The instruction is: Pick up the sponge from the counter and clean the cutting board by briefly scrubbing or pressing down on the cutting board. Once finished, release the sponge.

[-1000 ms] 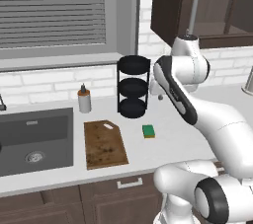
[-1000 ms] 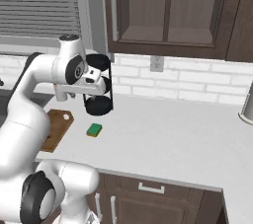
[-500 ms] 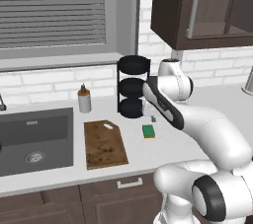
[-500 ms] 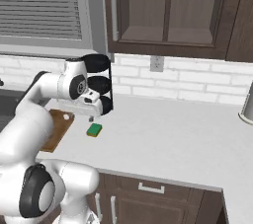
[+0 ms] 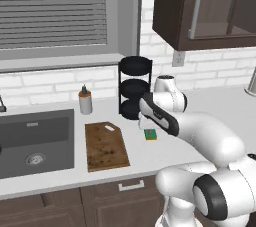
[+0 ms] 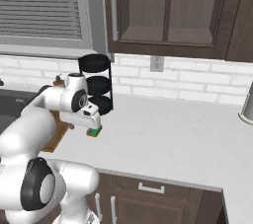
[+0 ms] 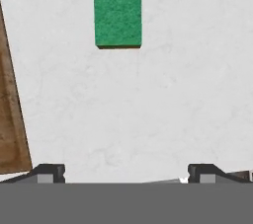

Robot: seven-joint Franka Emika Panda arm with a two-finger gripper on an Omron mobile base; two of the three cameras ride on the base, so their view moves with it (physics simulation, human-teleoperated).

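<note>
Sponge (image 7: 117, 10) speckled green, yellow underlayer. Counter (image 6: 188, 134) pale grey-white, faintly marbled. Cutting board (image 5: 105, 146) brown wood, dark mottled stains. Tiered rack (image 5: 135, 87) black. Sink (image 5: 35, 141) dark grey.

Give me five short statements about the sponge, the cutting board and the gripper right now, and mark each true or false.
1. The sponge lies on the counter, off the cutting board. True.
2. The gripper is shut on the sponge. False: its jaws are open and empty, short of the sponge.
3. A black three-tier rack stands behind the sponge. True.
4. The board lies inside the sink. False: it lies on the counter beside it.
5. A bottle stands on the board. False: it stands on the counter behind it.
</note>
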